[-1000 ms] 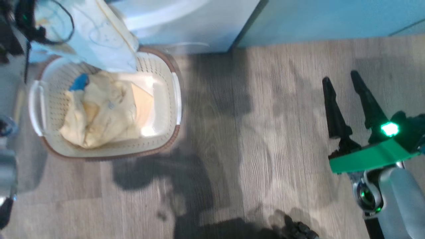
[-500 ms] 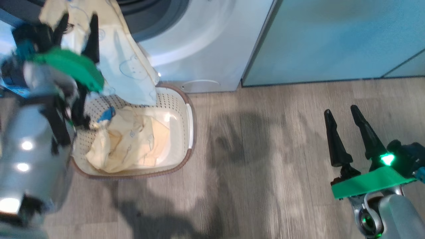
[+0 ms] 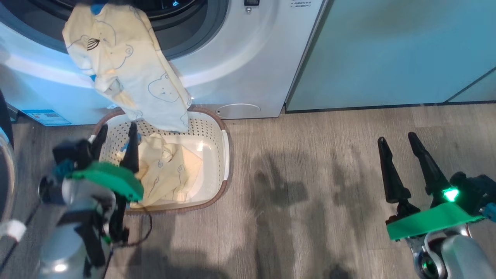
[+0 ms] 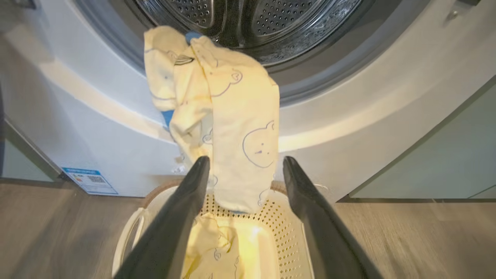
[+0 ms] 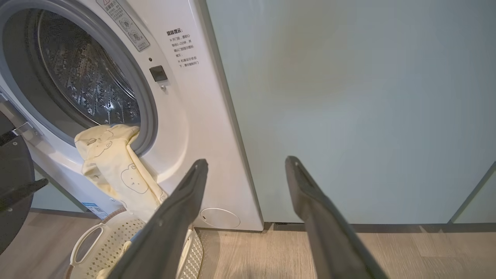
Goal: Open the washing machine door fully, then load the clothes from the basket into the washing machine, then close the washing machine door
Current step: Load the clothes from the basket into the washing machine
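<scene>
Left gripper [image 3: 118, 127] hovered above basket [image 3: 226, 155], jaws apart, ready for clothes [image 3: 170, 174] inside; one garment [image 3: 131, 73] hung above basket off washer [image 3: 248, 58] lip.

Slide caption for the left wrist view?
Pale yellow bear-print garment draped over rim of white washing machine, hanging down to cream perforated basket, open left gripper in front.

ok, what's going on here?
Laundry loading, partway. The door of the washing machine is open. One yellow garment hangs over the lip of the opening, not fully in, its tail dangling towards the basket. A second garment lies in the basket. The left hand hovers open and empty above the basket; the right hand is open over the floor, holding nothing.
</scene>
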